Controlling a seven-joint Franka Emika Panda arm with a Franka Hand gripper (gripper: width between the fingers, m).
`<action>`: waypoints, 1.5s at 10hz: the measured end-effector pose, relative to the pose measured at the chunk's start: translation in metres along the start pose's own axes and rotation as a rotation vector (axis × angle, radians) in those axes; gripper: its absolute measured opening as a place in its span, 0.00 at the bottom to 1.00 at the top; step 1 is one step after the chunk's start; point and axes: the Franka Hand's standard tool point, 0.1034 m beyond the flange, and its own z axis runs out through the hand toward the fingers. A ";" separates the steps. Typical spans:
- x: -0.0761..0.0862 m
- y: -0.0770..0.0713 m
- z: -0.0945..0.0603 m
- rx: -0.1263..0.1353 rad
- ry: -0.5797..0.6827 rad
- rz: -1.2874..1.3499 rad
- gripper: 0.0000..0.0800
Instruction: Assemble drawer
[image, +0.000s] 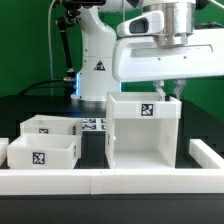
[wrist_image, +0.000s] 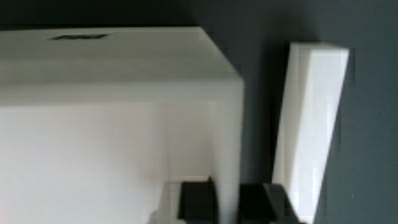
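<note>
White drawer shell (image: 143, 135) is between the end effector's (image: 170, 92) tips; they are clamped on its wall.

The shell (image: 143, 135), the front tray (image: 42, 157) and the back tray (image: 50, 127) look like smooth white plastic, faintly glossy; the table (image: 95, 150) beneath them is black and matt.

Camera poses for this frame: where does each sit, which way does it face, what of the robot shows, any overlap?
Exterior view: off the arm, low, facing over the rail at the drawer shell and two trays; the arm and gripper show.
Wrist view: on the wrist, looking along the dark fingers onto the drawer shell; only those fingers show.
Shared: the drawer shell and the gripper.
</note>
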 end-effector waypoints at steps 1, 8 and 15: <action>0.010 -0.001 0.001 0.003 0.011 -0.001 0.05; 0.019 -0.002 -0.001 0.013 0.023 0.187 0.05; 0.041 0.006 0.000 0.036 0.062 0.611 0.05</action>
